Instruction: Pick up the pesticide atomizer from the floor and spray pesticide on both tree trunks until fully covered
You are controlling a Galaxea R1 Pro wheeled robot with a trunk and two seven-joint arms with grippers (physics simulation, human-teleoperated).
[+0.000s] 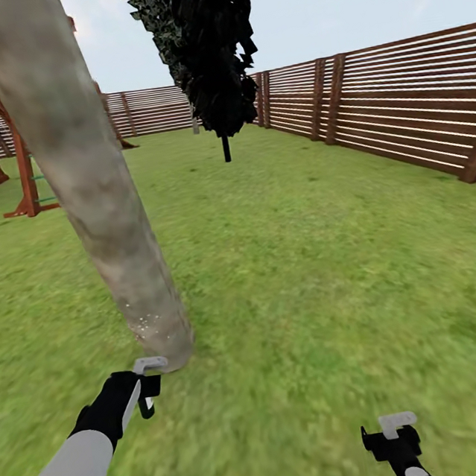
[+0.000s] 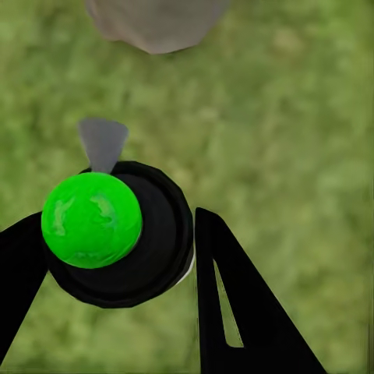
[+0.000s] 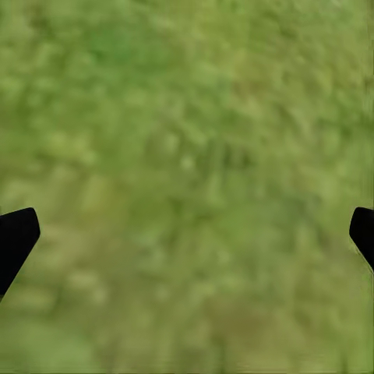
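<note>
The garden is a green lawn [image 1: 308,259] closed by a brown slat fence [image 1: 402,111], with a wooden play frame [image 1: 1,149] at far left and a black cypress [image 1: 205,47] behind. The tree trunk [image 1: 88,182] rises just ahead of the left gripper [image 1: 149,389], leaning in the head view. Its jaws grip the pesticide atomizer [image 2: 117,234], green cap up, grey nozzle [image 2: 103,144] pointing at the trunk base. The right gripper [image 1: 395,435] hangs open over grass, further from the trunk. No writing is readable.
</note>
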